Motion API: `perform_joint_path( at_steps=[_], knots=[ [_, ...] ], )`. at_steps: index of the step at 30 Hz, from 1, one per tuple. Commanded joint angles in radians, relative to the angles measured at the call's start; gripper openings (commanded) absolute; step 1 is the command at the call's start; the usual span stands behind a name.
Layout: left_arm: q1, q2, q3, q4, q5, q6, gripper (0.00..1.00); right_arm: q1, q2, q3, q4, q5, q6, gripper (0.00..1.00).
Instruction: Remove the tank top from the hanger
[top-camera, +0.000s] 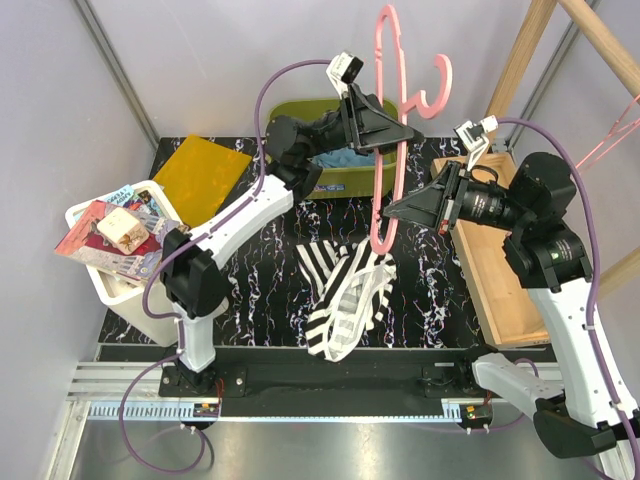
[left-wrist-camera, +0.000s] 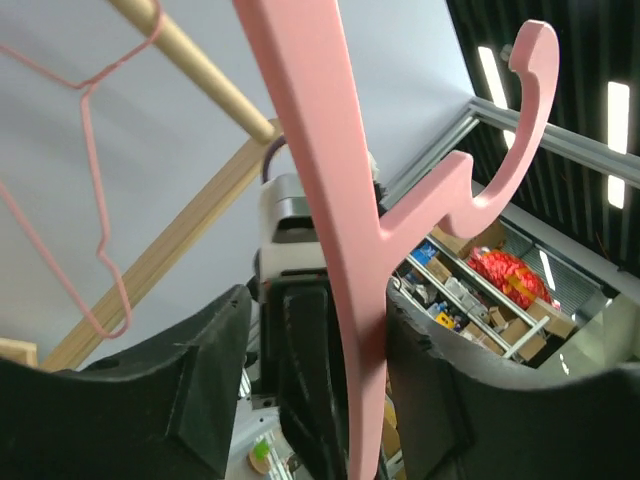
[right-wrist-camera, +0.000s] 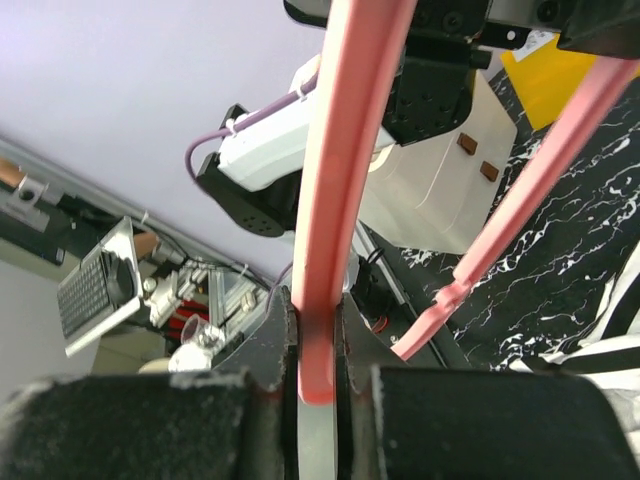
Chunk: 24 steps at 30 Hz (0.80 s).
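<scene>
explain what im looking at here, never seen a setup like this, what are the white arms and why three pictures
These are two robot arms bolted at the table's near edge. The wide picture comes from a fixed camera above and behind them; the other two come from cameras on each wrist.

The right arm holds one pink hanger in the air. The left gripper has its jaws around the upper part, and the right gripper clamps lower down. The striped tank top lies on the black marbled table, one end up near the hanger's lower end. Also there: a white bin, a green bin, a wooden tray.
</scene>
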Motion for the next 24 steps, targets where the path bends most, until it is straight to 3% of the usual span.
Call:
perform_joint_path(
  at_steps=[1, 5, 11, 15, 18, 22, 24],
  knots=[
    [0.048, -0.096, -0.099, 0.056, 0.005, 0.022, 0.61, 0.002, -0.042, -0.008, 0.049, 0.075, 0.038, 0.0],
    [0.064, -0.14, -0.144, 0.037, 0.013, 0.051, 0.68, 0.003, -0.052, -0.026, 0.046, 0.127, 0.054, 0.0],
    [0.09, -0.249, -0.214, -0.07, 0.066, 0.137, 0.72, 0.002, -0.04, -0.02, 0.03, 0.219, 0.093, 0.0],
    [0.133, -0.364, -0.353, -0.111, 0.074, 0.171, 0.72, 0.002, -0.033, -0.025, 0.007, 0.309, 0.13, 0.0],
    [0.162, -0.478, -0.421, -0.235, 0.074, 0.247, 0.72, 0.002, -0.028, -0.011, -0.028, 0.409, 0.153, 0.0],
    [0.159, -0.594, -0.41, -0.688, 0.034, 0.553, 0.72, 0.002, 0.012, 0.055, -0.088, 0.577, 0.155, 0.0],
    [0.159, -0.652, -0.426, -0.781, 0.014, 0.612, 0.72, 0.002, 0.035, 0.082, -0.108, 0.635, 0.167, 0.0]
  ],
)
